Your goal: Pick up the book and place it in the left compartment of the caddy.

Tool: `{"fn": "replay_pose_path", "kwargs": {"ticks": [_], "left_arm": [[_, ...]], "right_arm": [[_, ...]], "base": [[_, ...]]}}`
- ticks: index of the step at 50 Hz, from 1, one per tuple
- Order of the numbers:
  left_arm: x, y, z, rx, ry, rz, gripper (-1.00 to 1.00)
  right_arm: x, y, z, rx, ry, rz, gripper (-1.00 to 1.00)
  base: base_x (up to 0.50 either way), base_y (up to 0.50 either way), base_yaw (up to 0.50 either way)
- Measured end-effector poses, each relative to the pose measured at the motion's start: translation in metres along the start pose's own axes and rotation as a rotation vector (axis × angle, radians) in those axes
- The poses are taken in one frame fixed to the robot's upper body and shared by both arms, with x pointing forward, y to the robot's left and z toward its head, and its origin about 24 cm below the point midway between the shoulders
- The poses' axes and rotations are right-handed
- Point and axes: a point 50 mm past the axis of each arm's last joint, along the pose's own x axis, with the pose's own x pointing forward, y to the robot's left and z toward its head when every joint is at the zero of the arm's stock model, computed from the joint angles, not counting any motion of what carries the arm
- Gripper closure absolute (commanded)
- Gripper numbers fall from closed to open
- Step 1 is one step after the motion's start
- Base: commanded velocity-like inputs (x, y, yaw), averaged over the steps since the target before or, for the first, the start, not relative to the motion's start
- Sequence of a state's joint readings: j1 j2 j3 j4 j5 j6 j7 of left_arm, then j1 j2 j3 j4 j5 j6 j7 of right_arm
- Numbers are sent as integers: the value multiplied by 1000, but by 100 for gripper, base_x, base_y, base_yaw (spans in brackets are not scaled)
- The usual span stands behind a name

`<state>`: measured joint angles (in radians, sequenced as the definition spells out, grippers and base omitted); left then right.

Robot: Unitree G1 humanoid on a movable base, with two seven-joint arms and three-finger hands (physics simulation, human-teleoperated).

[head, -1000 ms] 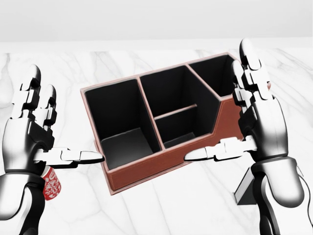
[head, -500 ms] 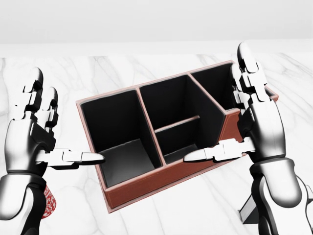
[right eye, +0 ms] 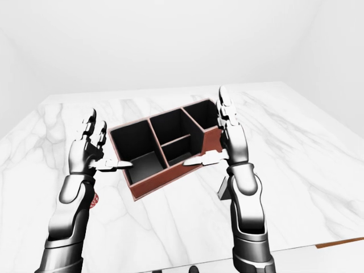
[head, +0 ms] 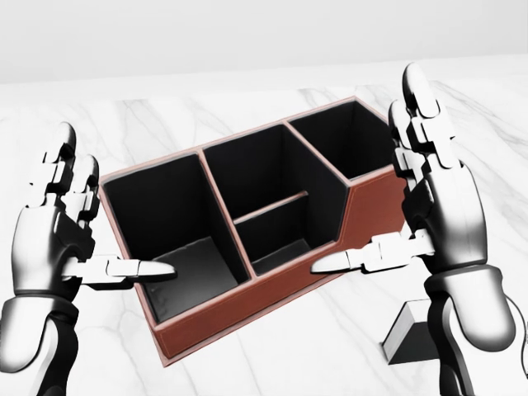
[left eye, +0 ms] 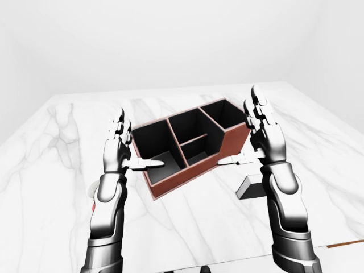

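Observation:
The caddy [head: 247,320] is a red-brown leather box with black insides and sits askew on the marble table. Its big left compartment [head: 186,272] holds nothing. Both hands hover above it, palms facing each other, fingers up and thumbs pointing inward. My left hand [head: 111,206] is open over the caddy's left end. My right hand [head: 367,173] is open at its right end. The book [head: 406,334], a dark grey block, lies on the table to the right of the caddy, partly hidden behind my right forearm. Neither hand touches it.
A red patterned thing [right eye: 94,200] peeks out behind my left forearm in the right-eye view. The white marble table [left eye: 187,227] ends near the bottom of the eye views, with a brown strip [left eye: 346,243] at the lower right.
The head camera has moved: the caddy slid left and looms larger, and the red thing left the head view. More of the book shows. Both hands kept their open pose.

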<state>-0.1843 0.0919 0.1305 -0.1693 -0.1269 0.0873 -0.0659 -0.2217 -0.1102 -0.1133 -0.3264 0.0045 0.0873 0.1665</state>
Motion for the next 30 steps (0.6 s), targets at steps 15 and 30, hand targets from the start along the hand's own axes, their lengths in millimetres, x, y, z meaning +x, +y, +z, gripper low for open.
{"fn": "replay_pose_path", "kwargs": {"ticks": [15, 30], "left_arm": [[-2, 3, -5, -5, 22, 5, -100], [-2, 7, -7, -15, 30, 14, -100]], "right_arm": [[1, 6, 0, -35, 3, 17, -100], [-1, 10, 3, -36, -8, 42, -100]], "base": [[6, -1, 0], [2, 0, 0]]}}
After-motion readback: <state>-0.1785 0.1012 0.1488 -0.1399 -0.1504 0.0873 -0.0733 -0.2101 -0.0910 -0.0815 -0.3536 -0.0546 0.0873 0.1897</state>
